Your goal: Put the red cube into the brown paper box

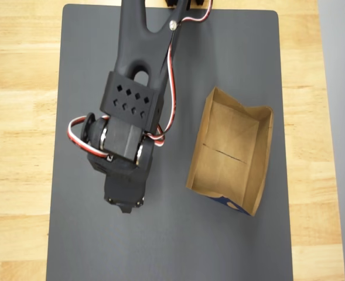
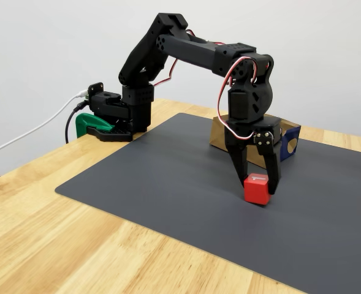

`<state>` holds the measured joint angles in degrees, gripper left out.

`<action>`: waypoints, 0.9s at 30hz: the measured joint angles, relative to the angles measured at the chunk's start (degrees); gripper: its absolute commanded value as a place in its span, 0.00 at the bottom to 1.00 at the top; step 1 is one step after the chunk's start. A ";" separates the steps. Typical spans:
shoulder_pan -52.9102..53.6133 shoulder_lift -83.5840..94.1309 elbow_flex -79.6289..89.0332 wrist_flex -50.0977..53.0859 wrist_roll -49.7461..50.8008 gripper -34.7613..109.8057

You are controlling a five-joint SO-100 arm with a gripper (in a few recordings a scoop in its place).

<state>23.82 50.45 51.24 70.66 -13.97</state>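
Fixed view: the black arm [image 2: 192, 55] is seen reaching from its base at the upper left down to the middle of the frame, where the gripper [image 2: 258, 184] is pointed straight down at the dark grey mat [image 2: 168, 184]. The red cube [image 2: 257, 190] is pinched between the 2 fingers, low at the mat's surface; whether it touches the mat cannot be told. A pale mark is shown on its top face. The brown paper box [image 2: 287, 139] is partly hidden behind the gripper, with a dark blue patch on its outer side. Seen from overhead, the box [image 1: 231, 151] is placed right of centre, open and creased across its bottom, while the arm [image 1: 128, 117] is stretched from the top edge over the mat [image 1: 178, 246], well apart from the box.
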 measured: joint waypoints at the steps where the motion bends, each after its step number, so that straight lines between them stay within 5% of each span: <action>1: 0.00 1.49 1.93 -0.09 0.00 0.24; 14: -4.31 37.88 34.63 -11.43 0.88 0.24; 27: -20.04 70.66 60.47 -18.81 7.56 0.24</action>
<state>3.78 121.11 111.71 51.86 -6.42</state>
